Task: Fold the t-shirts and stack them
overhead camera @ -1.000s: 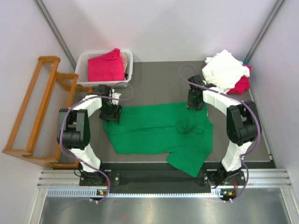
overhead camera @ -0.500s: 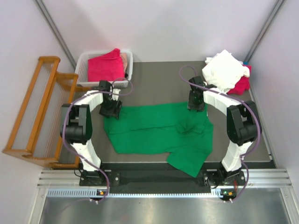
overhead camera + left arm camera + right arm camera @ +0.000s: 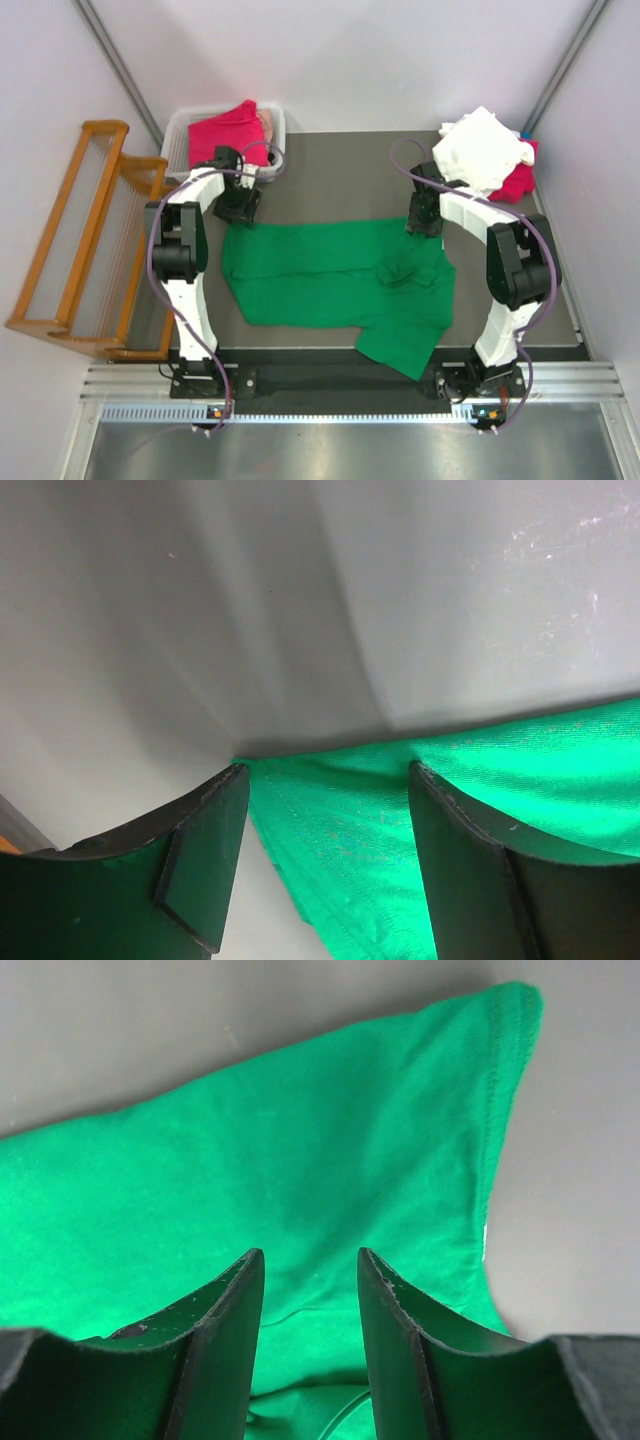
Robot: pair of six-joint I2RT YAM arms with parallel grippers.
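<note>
The left pincer [image 3: 240, 207] has slid outward from its base toward the basket [image 3: 277, 130], its jaws wide apart and clamping nothing. The green t-shirt [image 3: 320, 275] lies spread on the desk [image 3: 340, 180]. Its far left corner, covered a second ago, now shows just on the near side of that pincer's tips. The right pincer [image 3: 425, 217], jaws also apart, hangs over the far right corner and has barely shifted. The far edge looks straightened, so folding can probably begin.

spread t-shirt [image 3: 330, 275]: bright green, plain
heaped t-shirt [image 3: 480, 150]: white
t-shirt beneath it [image 3: 519, 182]: crimson
basket [image 3: 173, 140]: white
t-shirt inside it [image 3: 225, 132]: crimson
rack [image 3: 70, 240]: orange
table [image 3: 340, 170]: dark grey
</note>
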